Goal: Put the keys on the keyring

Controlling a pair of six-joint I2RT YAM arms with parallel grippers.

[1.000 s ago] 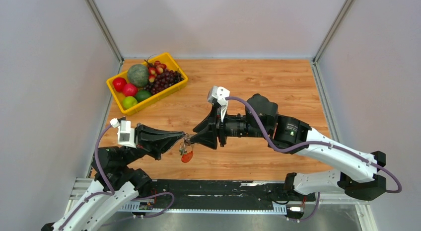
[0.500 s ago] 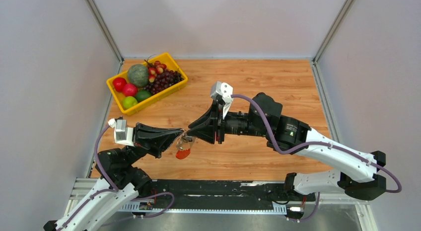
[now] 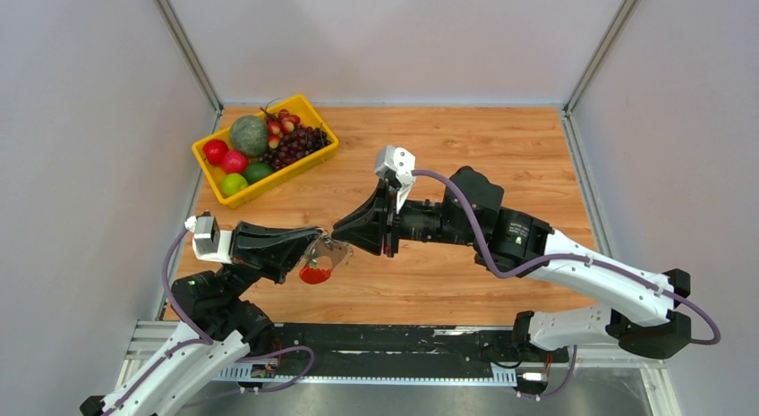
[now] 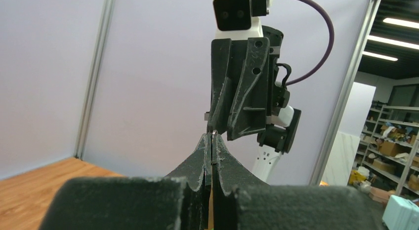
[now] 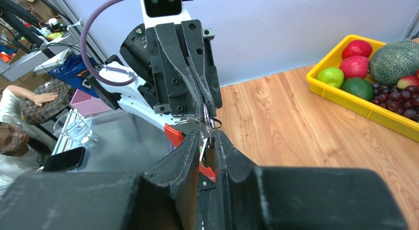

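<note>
Facing tip to tip above the counter (image 3: pixel 465 139), your left tool (image 3: pixel 316 241) is clamped on the keyring (image 3: pixel 320 258), red tag (image 3: pixel 313 275) dangling; your right tool (image 3: pixel 338 233) stands narrow, grip not discernible

L gripper (image 3: pixel 315 240) w/ keyring (image 3: pixel 320 260) has pulled back twd the left wall. R gripper (image 3: pixel 338 234) followed, its arm reaching further left, so their meeting pt has shifted left & slightly up. R jaws are narrower. Red tag (image 3: pixel 312 274) has swung left; grey fan piece (image 3: pixel 329 251) now shows more.
</note>
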